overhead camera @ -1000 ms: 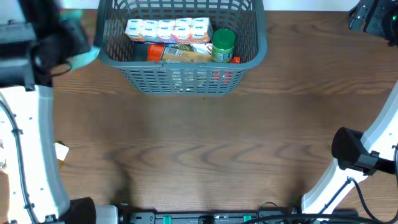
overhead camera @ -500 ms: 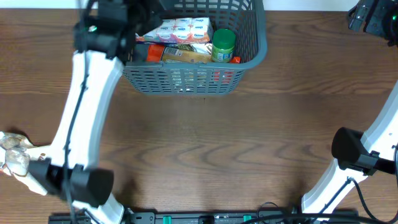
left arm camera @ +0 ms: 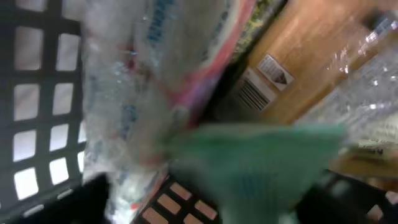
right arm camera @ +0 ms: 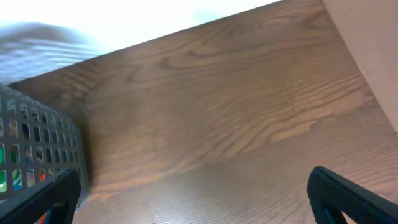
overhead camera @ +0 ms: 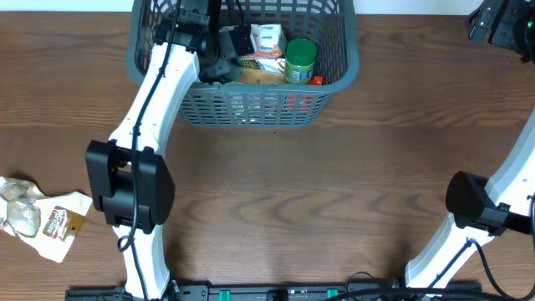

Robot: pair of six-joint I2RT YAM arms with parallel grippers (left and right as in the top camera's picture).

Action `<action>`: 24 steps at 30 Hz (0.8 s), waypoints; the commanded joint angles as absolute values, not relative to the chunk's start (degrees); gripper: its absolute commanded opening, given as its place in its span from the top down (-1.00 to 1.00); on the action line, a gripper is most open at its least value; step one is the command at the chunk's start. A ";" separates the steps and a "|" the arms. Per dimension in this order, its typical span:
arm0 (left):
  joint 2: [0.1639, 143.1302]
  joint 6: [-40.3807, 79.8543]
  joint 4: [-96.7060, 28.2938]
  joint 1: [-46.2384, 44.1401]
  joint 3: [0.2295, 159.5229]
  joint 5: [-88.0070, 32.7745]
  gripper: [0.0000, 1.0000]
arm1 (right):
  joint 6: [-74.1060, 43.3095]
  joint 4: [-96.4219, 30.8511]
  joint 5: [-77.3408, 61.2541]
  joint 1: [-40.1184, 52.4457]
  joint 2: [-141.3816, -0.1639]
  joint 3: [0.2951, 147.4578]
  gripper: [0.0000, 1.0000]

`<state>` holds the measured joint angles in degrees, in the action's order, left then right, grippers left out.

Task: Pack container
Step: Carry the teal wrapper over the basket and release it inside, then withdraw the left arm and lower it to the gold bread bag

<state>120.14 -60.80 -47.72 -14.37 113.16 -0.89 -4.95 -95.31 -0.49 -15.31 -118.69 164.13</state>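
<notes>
Grey plastic container [overhead camera: 251, 109] sits right around the left pincer [overhead camera: 222, 58], which is down inside it among the groceries. A green-lidded jar [overhead camera: 300, 60] is near it and a wrapped multipack [overhead camera: 267, 40] just beside it. Can't tell if that pincer is still holding the green thing between its jaws (its wrist view is blurred there). Right pincer [right arm camera: 196, 198] is spread wide and empty, well apart from the container. I'd call it mostly packed; one crumpled bag [overhead camera: 42, 219] lies well away from both pincers on the brown wood-grain surface [overhead camera: 292, 192]. Of the room, only a pale strip shows past the far edge.
</notes>
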 commanded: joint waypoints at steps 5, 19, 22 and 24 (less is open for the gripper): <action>111.09 -48.12 -47.40 -14.48 114.37 4.25 -0.97 | -4.19 -95.18 -0.89 -15.68 -119.22 164.03 -0.99; 82.24 -7.16 -55.77 -0.99 114.39 16.34 -0.97 | -4.21 -94.50 -0.93 -15.66 -119.22 164.03 -0.99; 79.53 5.78 -67.18 5.78 114.39 19.44 -0.97 | -4.21 -94.52 -0.93 -15.66 -119.22 164.03 -0.98; 78.65 16.21 -74.98 11.09 114.15 20.71 -0.97 | -4.21 -94.52 -0.93 -15.66 -119.22 164.03 -0.98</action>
